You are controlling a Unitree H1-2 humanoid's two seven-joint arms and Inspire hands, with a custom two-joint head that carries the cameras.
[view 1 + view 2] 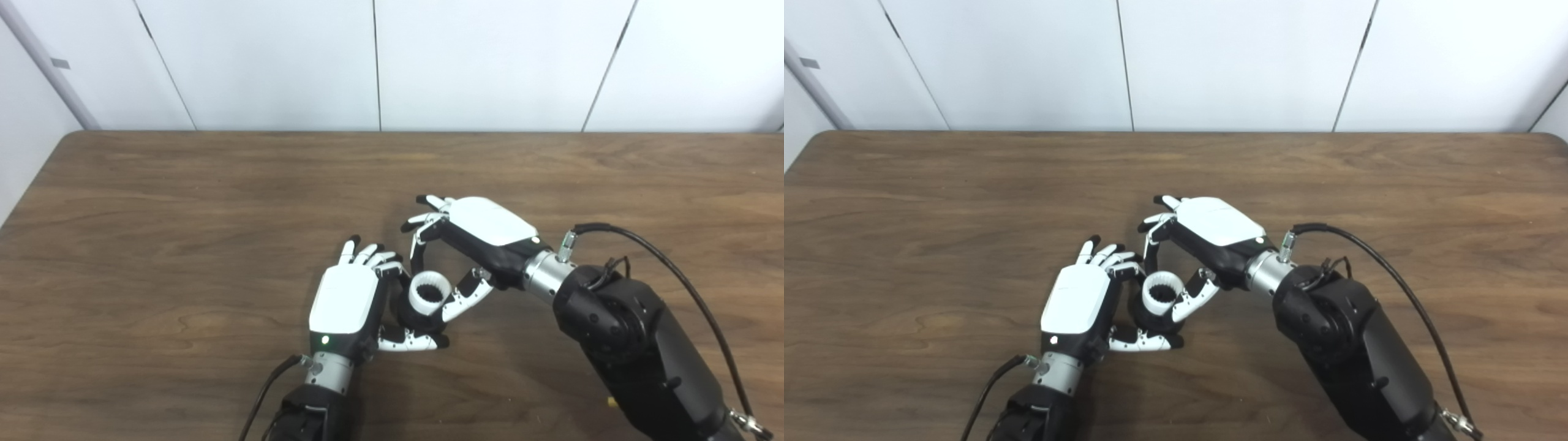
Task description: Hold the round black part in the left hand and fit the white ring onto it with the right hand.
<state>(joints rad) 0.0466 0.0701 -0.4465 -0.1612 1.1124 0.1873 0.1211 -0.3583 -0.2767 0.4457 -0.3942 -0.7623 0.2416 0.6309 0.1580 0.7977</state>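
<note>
The round black part (409, 320) sits low in my left hand (346, 301), mostly hidden; the thumb curls under it and the fingers wrap its far side. On top of it rests the white ring (429, 293), toothed on its inner wall, its opening facing up. My right hand (468, 242) reaches in from the right, with a finger on the ring's far side and the thumb on its near right side, pinching it. In the right eye view the ring (1162, 292) lies between both hands.
The brown wooden table (184, 214) runs wide around the hands. White wall panels stand behind its far edge. A black cable (674, 269) loops off the right forearm, and another trails from the left wrist.
</note>
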